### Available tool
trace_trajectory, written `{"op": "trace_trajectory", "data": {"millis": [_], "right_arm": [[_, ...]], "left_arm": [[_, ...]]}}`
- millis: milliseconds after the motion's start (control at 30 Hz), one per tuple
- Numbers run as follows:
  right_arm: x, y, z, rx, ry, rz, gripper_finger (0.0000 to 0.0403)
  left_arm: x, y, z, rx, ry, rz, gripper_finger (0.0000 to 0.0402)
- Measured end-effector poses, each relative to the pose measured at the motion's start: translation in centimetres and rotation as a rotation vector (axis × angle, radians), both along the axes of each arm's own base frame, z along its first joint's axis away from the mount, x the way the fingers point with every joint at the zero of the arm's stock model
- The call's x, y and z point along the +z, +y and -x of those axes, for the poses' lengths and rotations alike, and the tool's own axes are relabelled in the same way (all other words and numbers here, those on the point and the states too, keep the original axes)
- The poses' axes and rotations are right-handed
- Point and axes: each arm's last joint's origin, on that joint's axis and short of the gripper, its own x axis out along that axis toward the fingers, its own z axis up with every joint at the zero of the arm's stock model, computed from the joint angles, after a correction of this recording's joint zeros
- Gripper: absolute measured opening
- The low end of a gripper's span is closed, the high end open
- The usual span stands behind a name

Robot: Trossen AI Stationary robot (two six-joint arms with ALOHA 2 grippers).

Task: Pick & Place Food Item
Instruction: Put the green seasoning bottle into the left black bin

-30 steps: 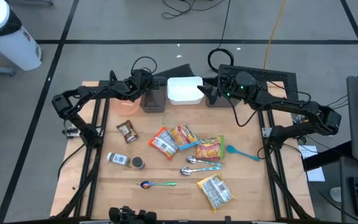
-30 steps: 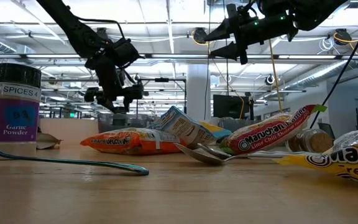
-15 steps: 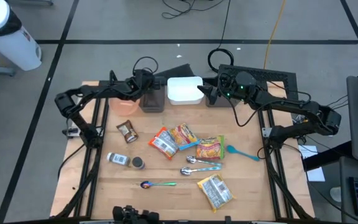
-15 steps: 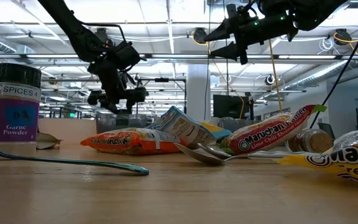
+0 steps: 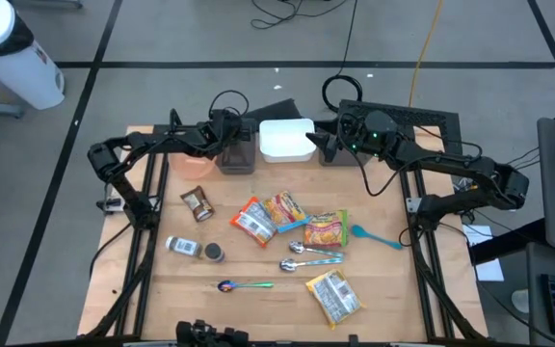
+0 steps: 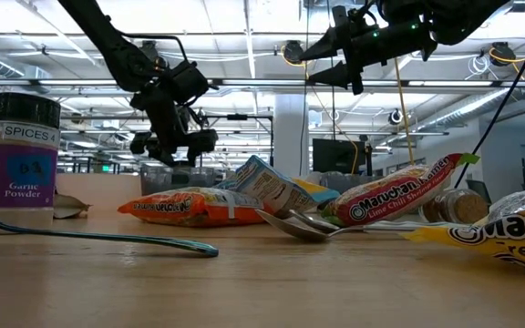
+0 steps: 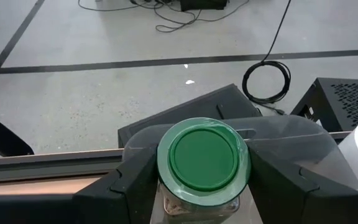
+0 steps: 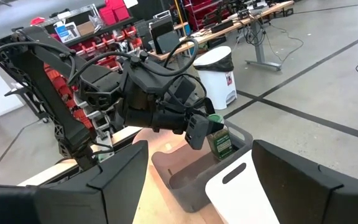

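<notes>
**High view: green-lidded jar held over the grey bin**

High view shows ramen packets (image 5: 279, 217), spoons (image 5: 308, 254) and a garlic powder shaker (image 5: 183, 248) scattered mid-table, well apart from both arms. At the far edge, the left gripper (image 5: 231, 138) hangs over the open dark grey plastic bin (image 5: 240, 162), its fingers (image 7: 284, 186) clamped on a green-lidded glass spice jar (image 7: 204, 163). Beside the bin sits a white rectangular container (image 5: 286, 140). The right gripper (image 5: 322, 145) hovers just past that container, spread wide, holding nothing.
</notes>
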Motion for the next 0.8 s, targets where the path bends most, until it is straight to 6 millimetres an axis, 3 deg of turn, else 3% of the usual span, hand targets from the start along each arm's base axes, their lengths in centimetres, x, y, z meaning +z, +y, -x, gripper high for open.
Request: {"op": "trace_trajectory", "data": {"millis": [267, 433, 800], "right_arm": [[0.0, 0.0, 0.0, 0.000, 0.003, -0.002, 0.0279], [0.0, 0.0, 0.0, 0.002, 0.002, -0.001, 0.0279], [0.0, 0.0, 0.0, 0.003, 0.002, -0.001, 0.0279]], "left_arm": [[-0.4, -0.1, 0.1, -0.012, 0.018, 0.023, 0.0259], [-0.1, -0.1, 0.1, -0.022, 0.020, 0.012, 0.0258], [2.8, -0.5, 0.6, -0.078, -0.003, -0.057, 0.0257]]}}
